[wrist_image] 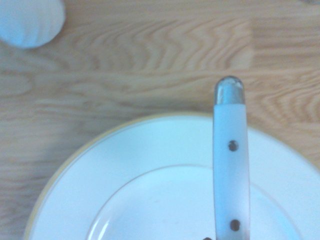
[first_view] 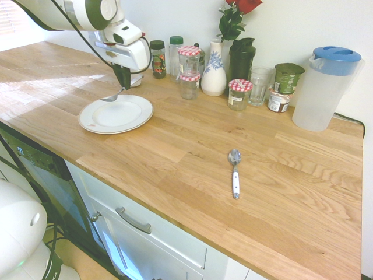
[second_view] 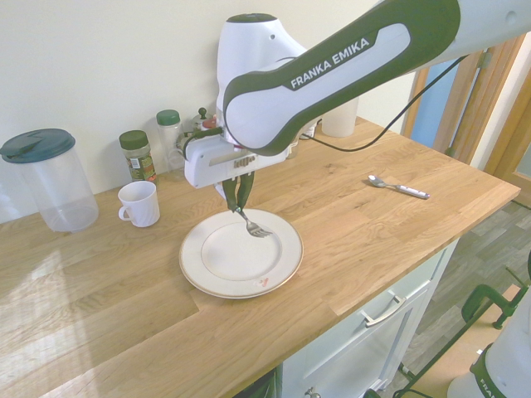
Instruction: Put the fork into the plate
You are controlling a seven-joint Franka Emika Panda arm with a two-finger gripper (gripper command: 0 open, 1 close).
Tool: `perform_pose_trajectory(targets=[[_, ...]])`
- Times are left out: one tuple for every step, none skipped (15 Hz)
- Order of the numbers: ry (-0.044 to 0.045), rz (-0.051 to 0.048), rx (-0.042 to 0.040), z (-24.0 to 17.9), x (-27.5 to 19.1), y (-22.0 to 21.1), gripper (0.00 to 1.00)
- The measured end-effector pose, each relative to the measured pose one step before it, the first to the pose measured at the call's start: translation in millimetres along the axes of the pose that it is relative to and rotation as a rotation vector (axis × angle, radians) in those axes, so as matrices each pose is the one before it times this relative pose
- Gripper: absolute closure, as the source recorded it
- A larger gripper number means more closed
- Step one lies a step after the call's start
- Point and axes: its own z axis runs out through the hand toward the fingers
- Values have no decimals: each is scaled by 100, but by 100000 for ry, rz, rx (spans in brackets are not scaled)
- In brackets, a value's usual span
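Gripper (second_view: 237, 201) clenched on the fork (second_view: 254, 225) — tines hang above the plate (second_view: 207, 278), not touching it. Spoon (first_view: 234, 169) on the counter (first_view: 291, 192), well apart at the plate's 4 o'clock in the first exterior view.

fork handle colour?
White with small dark rivets and a silver end cap; the fork shows best in the wrist view, over the plate.

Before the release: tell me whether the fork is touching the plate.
Cannot tell. In the second exterior view the fork hangs tilted from the end effector over the plate, tines low, but no gap or contact shows plainly.
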Motion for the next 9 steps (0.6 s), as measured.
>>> perform_pose_trajectory(targets=[[-904,-1785,-1543,247,-1067,-139,100],[-645,-1178,-1272,316,-707,23,100],[-482,-548,-1087,507,-399,241,100],[-328,18,-1010,631,-113,352,100],[-157,313,-547,736,15,308,100],[-121,525,-411,890,121,285,100],[179,351,265,792,132,103,100],[209,228,114,833,227,35,100],[-236,247,-276,645,189,-1,100]])
